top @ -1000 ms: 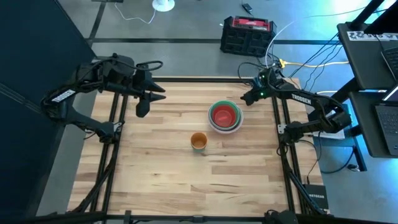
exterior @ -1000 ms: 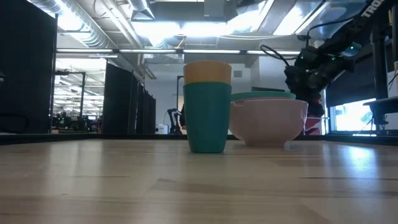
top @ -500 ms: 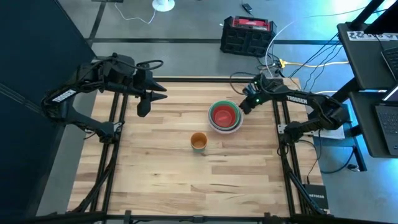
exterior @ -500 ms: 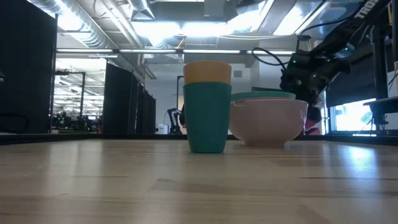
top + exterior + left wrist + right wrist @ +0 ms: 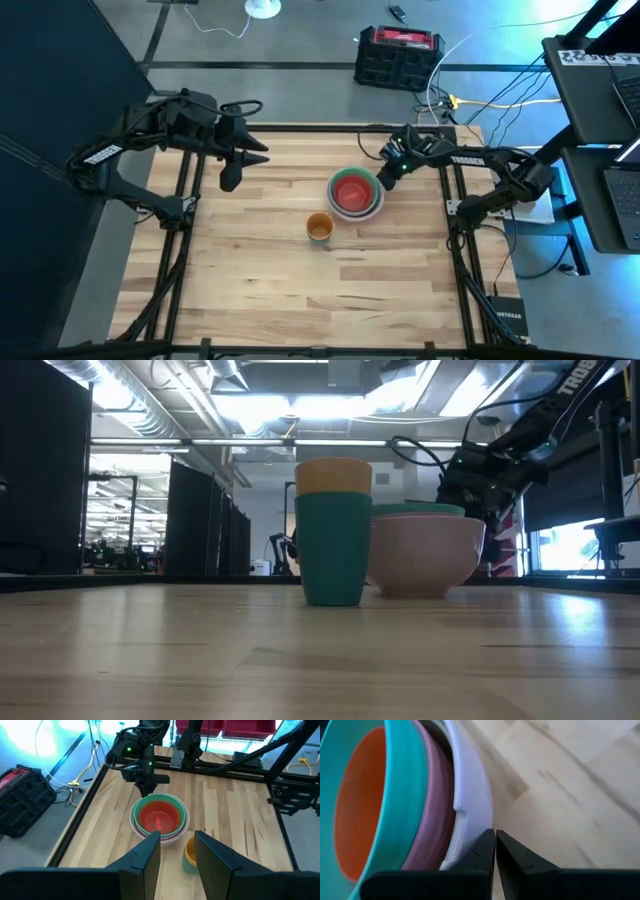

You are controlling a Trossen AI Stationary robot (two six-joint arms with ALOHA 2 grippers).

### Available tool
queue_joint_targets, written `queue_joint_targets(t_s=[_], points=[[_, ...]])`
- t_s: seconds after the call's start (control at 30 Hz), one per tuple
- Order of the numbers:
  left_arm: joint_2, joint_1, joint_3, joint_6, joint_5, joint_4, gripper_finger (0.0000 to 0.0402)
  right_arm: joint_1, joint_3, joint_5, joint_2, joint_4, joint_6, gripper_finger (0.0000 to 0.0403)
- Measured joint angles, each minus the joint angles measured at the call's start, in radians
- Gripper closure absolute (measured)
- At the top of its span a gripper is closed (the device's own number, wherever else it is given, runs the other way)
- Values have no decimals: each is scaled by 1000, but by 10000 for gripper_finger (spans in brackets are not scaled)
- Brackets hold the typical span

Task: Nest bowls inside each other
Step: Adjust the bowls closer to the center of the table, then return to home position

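High view: the bowls (image 5: 355,193) sit nested mid-worktop, red inside green, pink and white rims; right pincer (image 5: 383,176) clenched empty against the stack's rim, left pincer (image 5: 229,172) released, well apart.

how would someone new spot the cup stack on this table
Start at the wooden table and find the nested bowls near its middle, with the shut right gripper beside them. The cup stack stands just in front of the bowls: tall and narrow, orange cup in teal, not wide and shallow.
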State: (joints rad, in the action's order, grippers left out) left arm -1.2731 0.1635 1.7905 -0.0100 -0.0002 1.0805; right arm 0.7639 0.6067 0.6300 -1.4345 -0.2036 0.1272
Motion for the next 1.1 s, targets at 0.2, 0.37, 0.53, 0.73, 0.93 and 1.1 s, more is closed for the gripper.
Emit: queue_joint_targets(t_s=[0.2, 0.37, 0.53, 0.73, 0.93, 1.1], points=[[0, 0, 0, 1, 0, 0, 299, -25, 0, 14, 0, 1, 6, 403], [0, 0, 0, 2, 0, 0, 299, -46, 0, 26, 0, 3, 12, 403], [1, 0, 0, 2, 0, 0, 299, -68, 0, 38, 0, 4, 17, 403], [1, 1, 0, 3, 0, 0, 299, -71, 0, 58, 0, 24, 25, 403], [1, 1, 0, -5, 0, 2, 299, -71, 0, 48, 0, 25, 24, 403], [1, -7, 0, -16, 0, 20, 299, -133, 47, -133, 2, 3, 0, 403]])
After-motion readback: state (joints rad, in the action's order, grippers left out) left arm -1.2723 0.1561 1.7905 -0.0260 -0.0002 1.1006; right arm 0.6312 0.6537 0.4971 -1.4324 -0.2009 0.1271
